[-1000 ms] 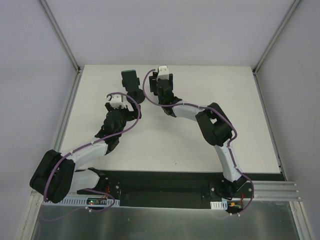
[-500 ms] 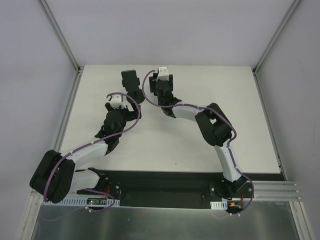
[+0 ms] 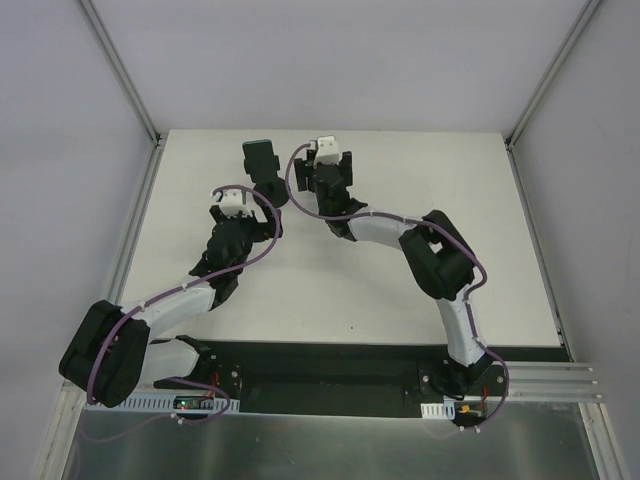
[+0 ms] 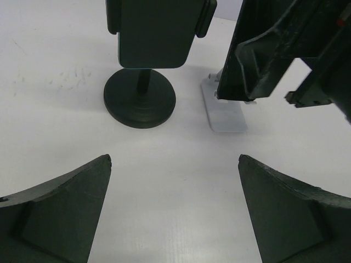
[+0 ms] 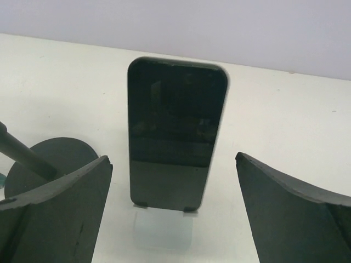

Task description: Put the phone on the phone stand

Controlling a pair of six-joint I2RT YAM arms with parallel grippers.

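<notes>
The phone (image 5: 175, 131), a slim black slab with a glossy face, leans upright on the silver-grey phone stand (image 5: 162, 233), its lower edge on the stand's lip. My right gripper (image 5: 173, 159) is open, with its fingers wide apart on either side of the phone and not touching it. In the top view the right gripper (image 3: 325, 165) hangs over that spot and hides the phone. My left gripper (image 4: 174, 158) is open and empty above bare table. It faces the stand's base (image 4: 225, 112) from the left, where the right gripper's body covers the phone.
A black holder with a round disc base and clamp cradle (image 3: 265, 165) stands just left of the stand; it also shows in the left wrist view (image 4: 140, 98). The white table (image 3: 400, 290) ends at grey walls at the back and sides.
My right gripper has shifted slightly to the right and its elbow has moved with it. The left arm and the black holder have not moved.
</notes>
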